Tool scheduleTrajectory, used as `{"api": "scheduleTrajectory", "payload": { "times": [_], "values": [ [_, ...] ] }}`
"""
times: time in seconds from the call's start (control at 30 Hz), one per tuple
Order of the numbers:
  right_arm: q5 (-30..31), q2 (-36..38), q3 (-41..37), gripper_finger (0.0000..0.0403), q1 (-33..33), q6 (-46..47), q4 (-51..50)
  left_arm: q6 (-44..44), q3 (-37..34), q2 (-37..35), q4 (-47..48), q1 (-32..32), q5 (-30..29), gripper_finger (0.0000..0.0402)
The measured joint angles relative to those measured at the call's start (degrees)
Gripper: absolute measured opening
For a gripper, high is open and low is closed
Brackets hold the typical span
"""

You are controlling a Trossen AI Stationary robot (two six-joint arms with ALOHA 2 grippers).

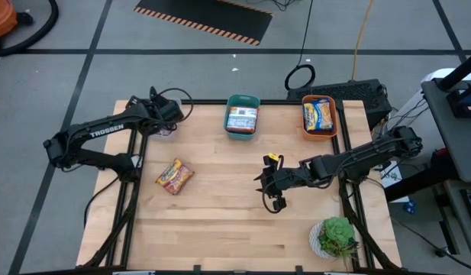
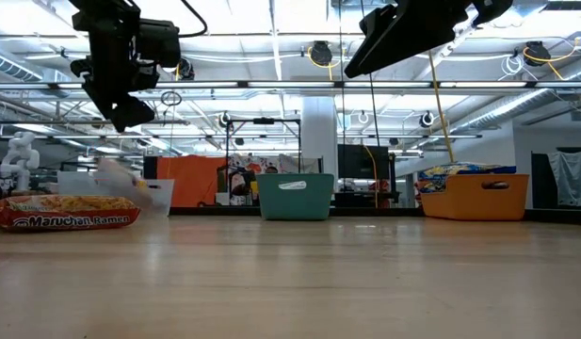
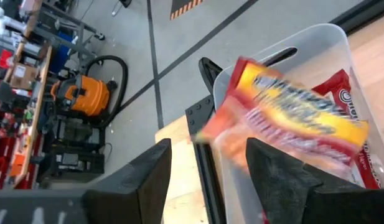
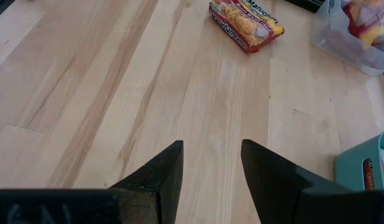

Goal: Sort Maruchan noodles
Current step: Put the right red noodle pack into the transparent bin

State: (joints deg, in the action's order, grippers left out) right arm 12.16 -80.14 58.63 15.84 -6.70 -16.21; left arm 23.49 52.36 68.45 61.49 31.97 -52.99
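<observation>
My left gripper [image 3: 208, 144] hangs open over a clear bin [image 3: 316, 31] at the table's far left corner. An orange-yellow Maruchan packet [image 3: 291, 115] shows blurred just beyond the fingers, over the bin's mouth and clear of them. Under it in the bin lies a red packet [image 3: 344, 93]. Another orange packet [image 1: 174, 176] lies flat on the table left of centre. My right gripper [image 1: 272, 191] hovers open above the bare wood right of centre, nothing between its fingers [image 4: 173, 162].
A teal bin [image 1: 242, 101] with a blue-white packet stands at the far edge's middle. To its right is an orange bin [image 1: 332, 116] with yellow packets. A green potted plant [image 1: 338, 235] sits at the near right corner.
</observation>
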Motion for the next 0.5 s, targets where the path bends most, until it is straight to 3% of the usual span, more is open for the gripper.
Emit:
{"api": "scheduleTrajectory", "payload": {
  "times": [0.3,0.5],
  "values": [
    [0.0,0.0,0.0,0.0157,0.0,0.0,0.0,-0.67,0.0,0.0,0.0,0.0,-1.39,0.0216],
    [0.0,0.0,0.0,0.0157,0.02,0.0,0.0,4.02,0.0,0.0,-0.02,0.63,2.41,0.0216]
  ]
}}
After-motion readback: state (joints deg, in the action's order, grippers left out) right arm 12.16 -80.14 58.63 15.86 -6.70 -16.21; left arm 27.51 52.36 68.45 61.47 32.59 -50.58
